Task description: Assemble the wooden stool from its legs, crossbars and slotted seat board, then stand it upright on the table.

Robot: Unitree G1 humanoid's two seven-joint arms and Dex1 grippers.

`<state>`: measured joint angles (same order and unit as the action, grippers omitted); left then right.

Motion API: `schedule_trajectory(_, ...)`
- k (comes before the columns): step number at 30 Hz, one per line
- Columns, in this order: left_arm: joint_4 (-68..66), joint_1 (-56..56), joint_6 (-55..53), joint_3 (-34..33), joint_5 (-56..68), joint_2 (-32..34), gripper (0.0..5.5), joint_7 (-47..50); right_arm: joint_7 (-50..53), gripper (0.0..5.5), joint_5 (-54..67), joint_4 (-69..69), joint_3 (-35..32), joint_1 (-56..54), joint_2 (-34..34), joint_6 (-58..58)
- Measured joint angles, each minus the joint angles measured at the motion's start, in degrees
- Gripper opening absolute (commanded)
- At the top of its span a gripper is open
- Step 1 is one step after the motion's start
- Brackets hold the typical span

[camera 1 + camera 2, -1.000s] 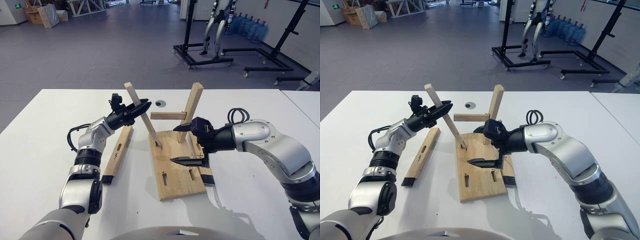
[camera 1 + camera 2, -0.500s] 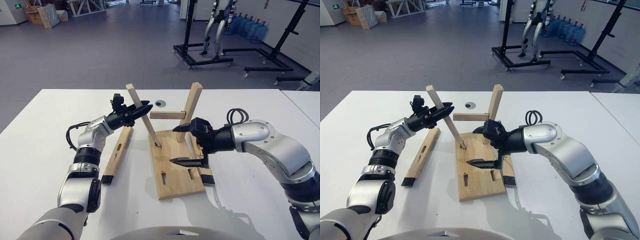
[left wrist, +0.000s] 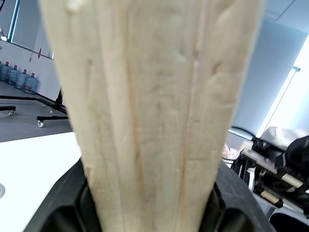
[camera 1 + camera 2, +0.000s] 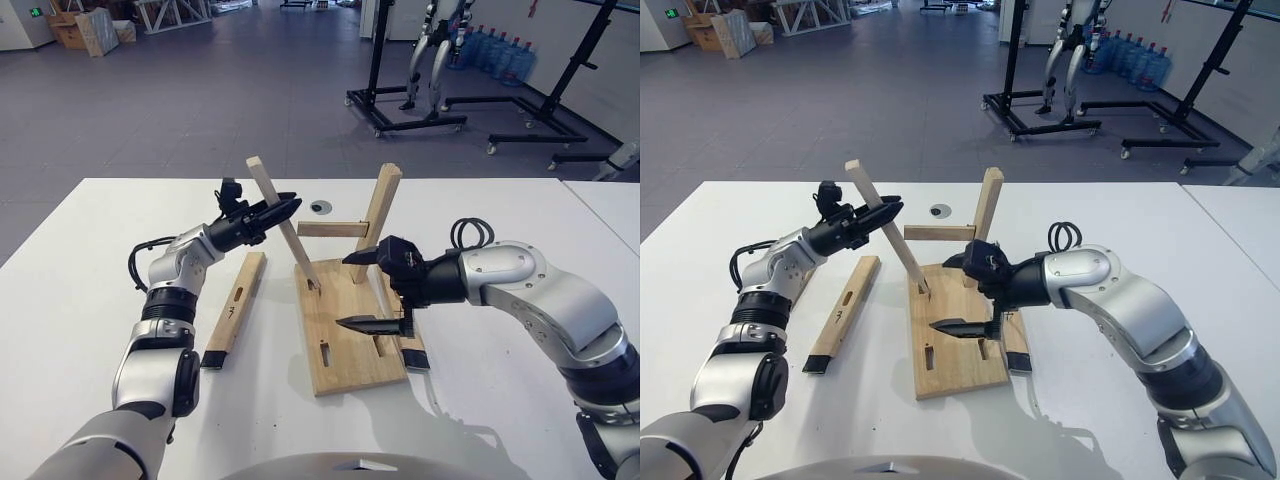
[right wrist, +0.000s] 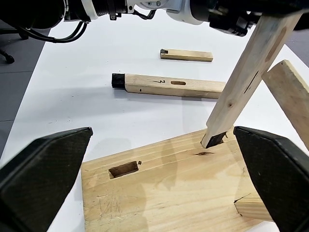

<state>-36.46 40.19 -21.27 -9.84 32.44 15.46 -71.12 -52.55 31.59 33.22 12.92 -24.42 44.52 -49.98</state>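
While the left hand (image 4: 280,210) is clamped on a tilted leg (image 4: 300,255), that leg's lower end sits at a slot near the far edge of the slotted seat board (image 4: 345,355), which lies flat on the white worktop (image 4: 80,260). The right hand (image 4: 343,291) hangs just above the board with its fingers wide apart, holding nothing. It is close beside a second leg (image 4: 380,215) that stands leaning in the board and carries a crossbar (image 4: 330,229) pointing towards the tilted leg. A third leg (image 4: 235,305) lies flat left of the board, and a short wooden piece (image 5: 186,54) lies beyond it.
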Motion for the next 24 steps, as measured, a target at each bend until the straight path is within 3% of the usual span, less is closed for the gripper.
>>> schedule_trajectory(24,-2.6,0.2,9.4,3.5,-5.8,0.0,2.02,-1.9,0.3,5.40,0.0,0.5,0.2,0.0,-0.3,0.0)
